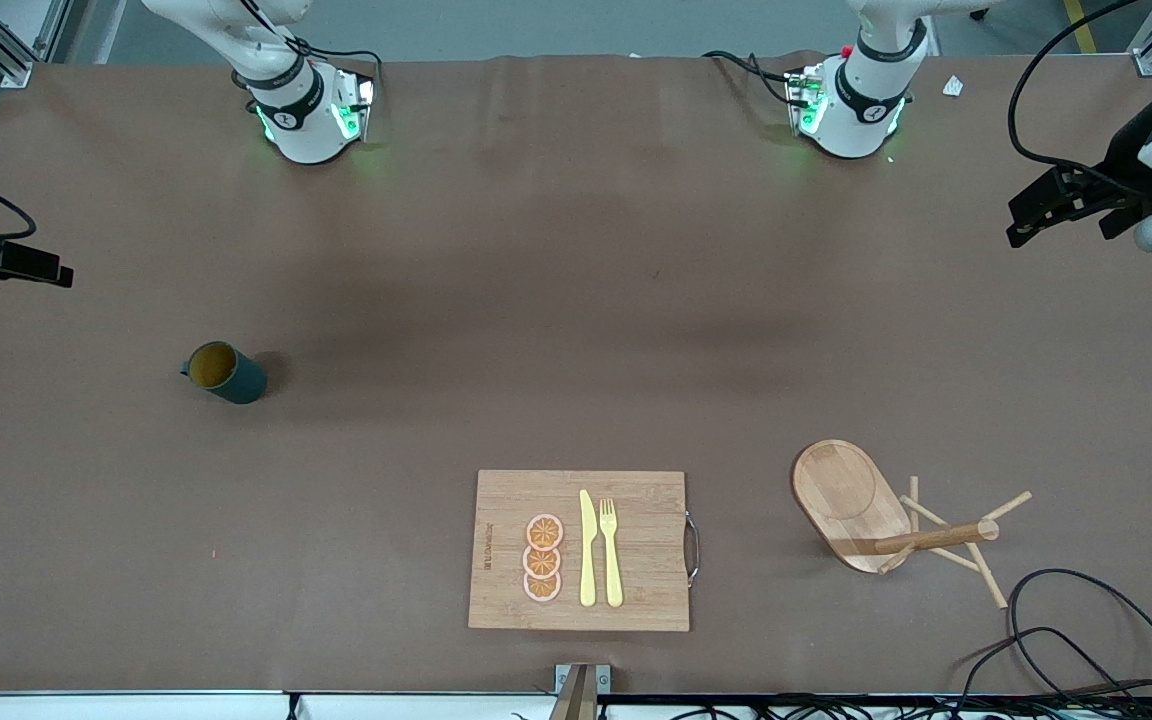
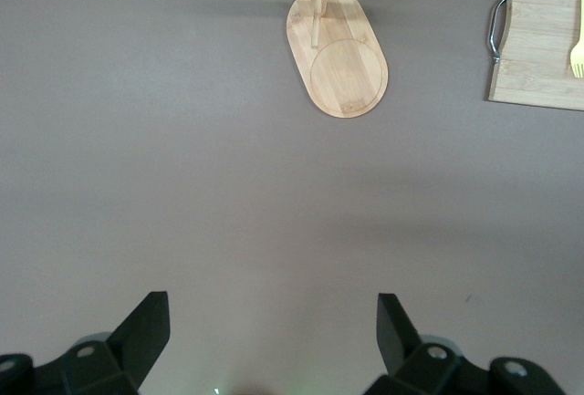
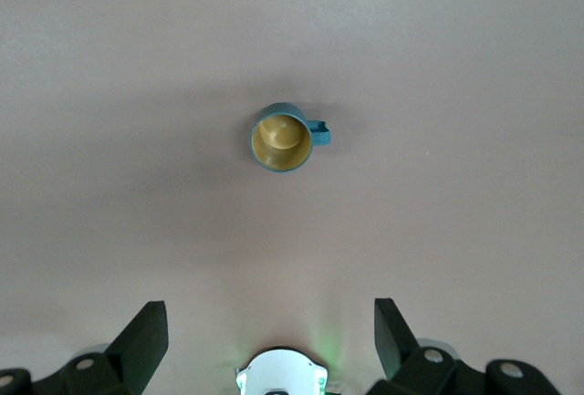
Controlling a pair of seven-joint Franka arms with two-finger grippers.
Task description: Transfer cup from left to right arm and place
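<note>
Nearest to the front camera, a wooden cutting board [image 1: 578,550] is seen lying flat on the brown table [image 1: 576,330]. On the board, three orange slices [image 1: 542,558] are laid in a row, and a yellow knife [image 1: 587,548] and a yellow fork [image 1: 612,552] are laid side by side just beside them. A metal handle [image 1: 693,548] is fixed to the board's edge toward the left arm's end of the table. A wooden mug rack [image 1: 886,520] is standing upright near the board, toward the left arm's end. Black cables [image 1: 1076,640] are seen close to the rack, at the table's edge.

Farther from the front camera, the cup [image 1: 225,372] is found standing upright on the bare table, toward the right arm's end. Its yellow inside can be seen from above, and nothing is touching it. It is well apart from the board.

The right gripper [image 3: 270,340] is held up in the air over the table's edge at the right arm's end, with its fingers spread wide and nothing between them. The left gripper [image 2: 274,340] is held up over the left arm's end of the table, with its fingers also spread wide and nothing held. Only the left arm is waiting.
</note>
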